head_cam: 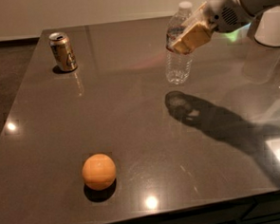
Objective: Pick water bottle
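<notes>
The water bottle (178,66) is clear ribbed plastic with a white cap (185,6), just right of the centre of the dark table (130,109), toward the back. My gripper (187,38) comes in from the upper right on a white arm and is shut on the bottle's upper body at the label band. The tan finger pad (195,36) covers part of the bottle's label area. The bottle hangs upright a little above the table, and its shadow (180,102) lies apart below it.
A gold drink can (63,52) stands at the far left. An orange (99,171) lies near the front edge. A white object (272,27) stands at the far right behind the arm. The table's front edge runs along the bottom.
</notes>
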Controlling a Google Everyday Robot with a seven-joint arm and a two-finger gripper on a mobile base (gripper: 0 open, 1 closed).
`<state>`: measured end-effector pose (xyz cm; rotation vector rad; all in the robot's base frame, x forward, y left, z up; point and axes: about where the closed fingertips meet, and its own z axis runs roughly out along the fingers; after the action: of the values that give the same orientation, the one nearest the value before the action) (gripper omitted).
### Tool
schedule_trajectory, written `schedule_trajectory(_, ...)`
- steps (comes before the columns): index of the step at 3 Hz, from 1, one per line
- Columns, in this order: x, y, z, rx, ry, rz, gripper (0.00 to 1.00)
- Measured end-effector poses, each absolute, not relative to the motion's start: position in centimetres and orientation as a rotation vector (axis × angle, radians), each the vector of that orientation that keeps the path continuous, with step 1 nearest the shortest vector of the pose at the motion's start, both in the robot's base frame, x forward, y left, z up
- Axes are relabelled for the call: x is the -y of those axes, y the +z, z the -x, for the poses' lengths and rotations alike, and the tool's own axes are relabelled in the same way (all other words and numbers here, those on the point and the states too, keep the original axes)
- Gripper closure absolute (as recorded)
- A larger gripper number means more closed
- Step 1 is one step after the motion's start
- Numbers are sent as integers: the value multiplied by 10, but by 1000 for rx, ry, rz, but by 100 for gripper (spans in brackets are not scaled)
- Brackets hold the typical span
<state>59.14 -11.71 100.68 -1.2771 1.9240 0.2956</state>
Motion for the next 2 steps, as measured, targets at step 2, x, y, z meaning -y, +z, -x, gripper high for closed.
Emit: schedule_trajectory(2,104,1049,-571,-1824,287,1407,100)
